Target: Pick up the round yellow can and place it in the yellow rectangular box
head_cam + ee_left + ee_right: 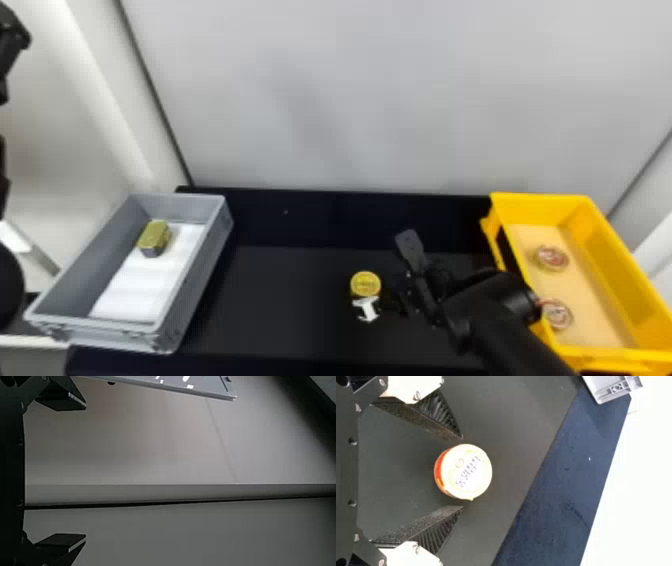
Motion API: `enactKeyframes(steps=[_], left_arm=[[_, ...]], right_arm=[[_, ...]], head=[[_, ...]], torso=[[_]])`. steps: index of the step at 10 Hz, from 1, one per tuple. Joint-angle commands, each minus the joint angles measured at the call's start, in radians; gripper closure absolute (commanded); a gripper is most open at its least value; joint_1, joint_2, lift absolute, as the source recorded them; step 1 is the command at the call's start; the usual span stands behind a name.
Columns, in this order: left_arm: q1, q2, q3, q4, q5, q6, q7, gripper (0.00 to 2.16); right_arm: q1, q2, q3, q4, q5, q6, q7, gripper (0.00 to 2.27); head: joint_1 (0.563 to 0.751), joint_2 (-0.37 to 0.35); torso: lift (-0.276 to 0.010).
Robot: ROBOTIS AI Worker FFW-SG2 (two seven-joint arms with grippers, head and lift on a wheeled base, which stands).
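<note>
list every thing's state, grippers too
yellow can: upright on the table, top covered, not gripped
yellow box: open-topped, two round cans inside
gray box: open-topped, small block inside on a white sheet
right gripper: open, a fingertip on either side of the yellow can
left gripper: open, nothing between its fingers

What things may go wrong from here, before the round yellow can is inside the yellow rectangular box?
If the black right gripper closed now, the can might slip out forward: in the right wrist view, much of its lid lies beyond the open fingertips. When released, it might also land on one of the two round red-and-white items in the box and tip over.
</note>
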Motion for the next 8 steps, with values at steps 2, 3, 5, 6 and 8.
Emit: enactKeyframes(steps=[2,3,5,6,8], left_arm=[[-0.002,0.0,-0.005,0.001,0.0,0.0,0.0,0.11],[-0.004,0.0,-0.006,0.001,0.0,0.002,-0.001,0.11],[-0.004,0.001,-0.008,0.001,0.0,0.002,-0.001,0.11],[-0.004,0.001,-0.008,0.001,0.0,0.002,-0.001,0.11],[-0.002,0.0,-0.008,0.001,-0.002,0.002,-0.001,0.11]], right_arm=[[-0.001,0.001,-0.002,0.022,-0.027,0.011,-0.011,0.3],[-0.001,0.001,-0.002,0.024,-0.033,0.017,-0.013,0.43],[-0.001,0.001,0.003,0.024,-0.046,0.02,-0.024,0.57],[-0.001,0.001,0.003,0.019,-0.047,0.02,-0.024,0.58],[0.0,0.001,0.008,0.011,-0.047,0.02,-0.022,0.58]], head=[[0.694,0.054],[0.694,0.054],[0.694,0.054],[0.694,0.054],[0.694,0.054]], torso=[[0.0],[0.0],[0.0],[0.0],[0.0]])
